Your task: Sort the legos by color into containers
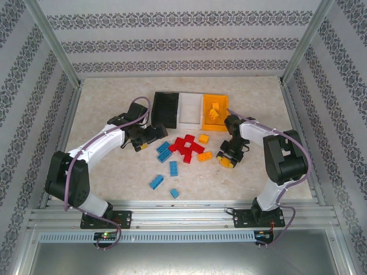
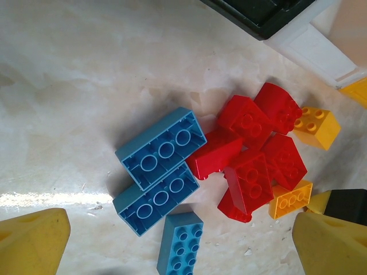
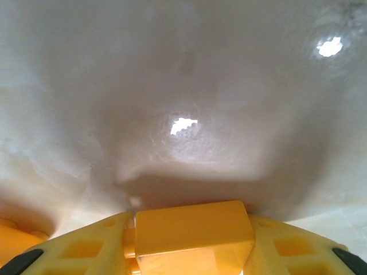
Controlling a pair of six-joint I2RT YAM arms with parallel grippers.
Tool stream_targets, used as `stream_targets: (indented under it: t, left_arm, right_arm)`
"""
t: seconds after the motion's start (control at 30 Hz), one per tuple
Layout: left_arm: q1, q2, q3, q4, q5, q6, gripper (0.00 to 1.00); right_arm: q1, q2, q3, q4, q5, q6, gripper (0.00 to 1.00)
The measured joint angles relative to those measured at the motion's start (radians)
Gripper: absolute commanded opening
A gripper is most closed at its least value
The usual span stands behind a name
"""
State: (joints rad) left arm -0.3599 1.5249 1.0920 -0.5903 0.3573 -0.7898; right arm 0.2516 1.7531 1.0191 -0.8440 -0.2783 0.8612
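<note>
A: What sat on the bench (image 1: 103, 109)?
B: Beyond the left hand (image 2: 183, 243) and right hand (image 1: 228, 158): black bin (image 1: 165, 109), white bin (image 1: 190, 109), orange-yellow bin (image 1: 223, 103), side by side.
A: And their grip?
B: Left spread wide, red legos (image 2: 252, 166) and blue legos (image 2: 163, 143) just ahead; right clamped one orange-yellow lego (image 3: 194, 232).

1. a robot lab test cell: the left pincer (image 1: 156, 136) and the right pincer (image 1: 228, 160) belong to two arms bolted to a slotted aluminium rail (image 1: 183, 213), well back on the pincers' base side.
2. aluminium posts (image 1: 54, 54) rise out to either side of the pincers and frame an enclosure.
3. beyond and beside both pincers, flat panels of patterned wallpaper (image 1: 172, 40) serve as walls.
4. under the pincers lies a pale stone-look table top (image 1: 109, 100); purple cables (image 1: 139, 104) loop along the arms.
5. between the pincers lie toy legos (image 1: 186, 146), and just beyond them three containers (image 1: 190, 109) stand in a row. the right pincer grips an orange-yellow lego (image 3: 192, 235).
</note>
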Motion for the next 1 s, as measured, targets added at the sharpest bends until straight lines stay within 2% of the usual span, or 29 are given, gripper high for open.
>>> stream_targets:
  t: [0.27, 0.47, 0.7, 0.9, 1.0]
  left_arm:
    - [0.000, 0.000, 0.000, 0.000, 0.000, 0.000, 1.00]
    - [0.000, -0.006, 0.000, 0.000, 0.000, 0.000, 1.00]
    - [0.000, -0.057, -0.010, -0.001, -0.020, 0.000, 1.00]
    - [0.000, -0.138, -0.054, -0.031, -0.049, 0.001, 1.00]
    - [0.000, -0.168, -0.072, -0.050, -0.059, 0.001, 1.00]
  right_arm:
    - [-0.013, -0.039, 0.112, -0.031, -0.002, -0.005, 0.36]
    - [-0.069, -0.028, 0.380, -0.050, -0.004, -0.028, 0.36]
    - [-0.099, 0.150, 0.684, -0.058, -0.004, -0.057, 0.37]
    - [-0.082, 0.322, 0.821, -0.094, -0.003, -0.085, 0.39]
    - [-0.057, 0.359, 0.845, -0.108, -0.003, -0.092, 0.43]
